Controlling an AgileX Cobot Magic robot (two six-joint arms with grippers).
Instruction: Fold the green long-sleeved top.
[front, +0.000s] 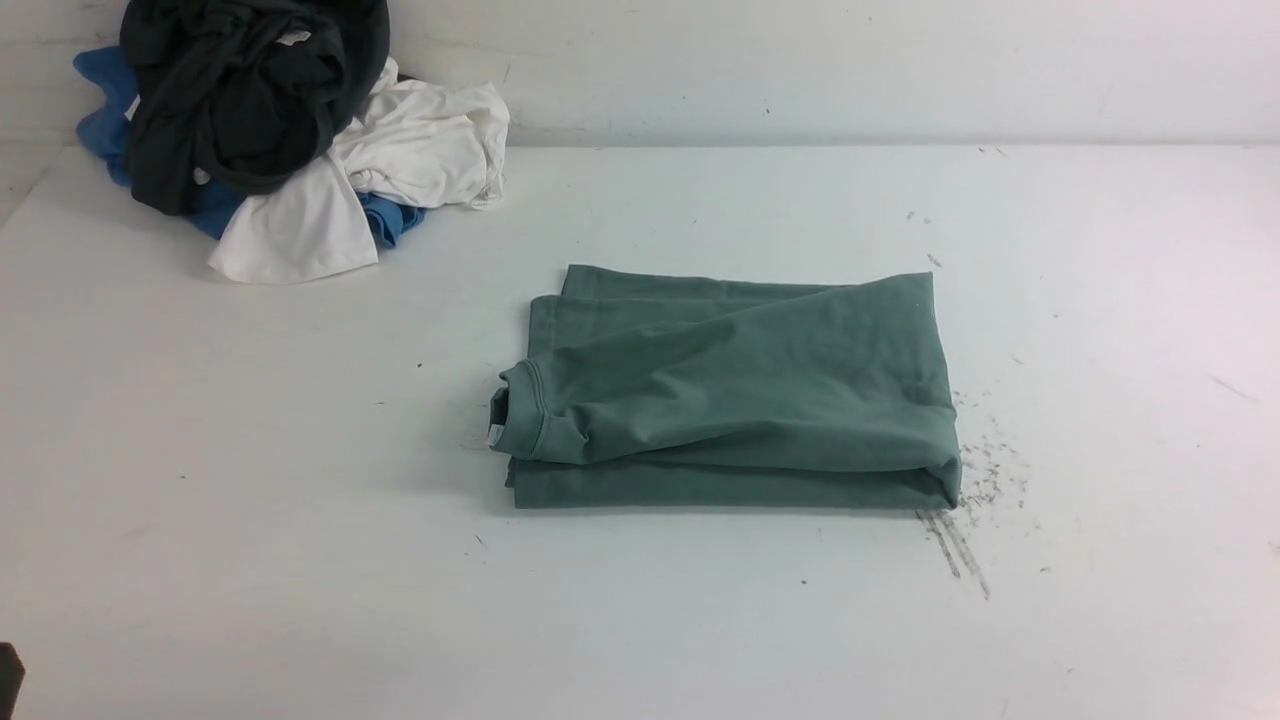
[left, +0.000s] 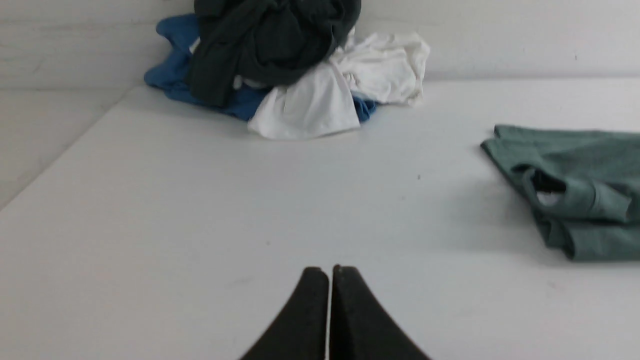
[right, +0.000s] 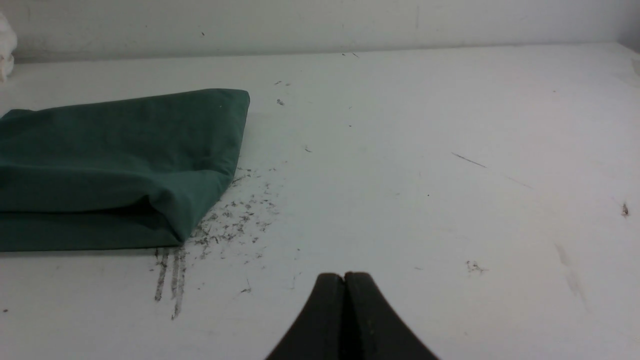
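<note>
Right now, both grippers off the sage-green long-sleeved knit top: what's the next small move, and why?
Probably none beyond keeping both arms parked. The sage-green long-sleeved knit top already lies as a compact layered rectangle on the white table, ribbed neck at its left end. The left gripper and right gripper are shut, empty and clear of it. At most, square the slightly offset far-left layers.

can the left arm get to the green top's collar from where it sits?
Probably yes: bare table lies between the shut left gripper and the collar of the green top.
</note>
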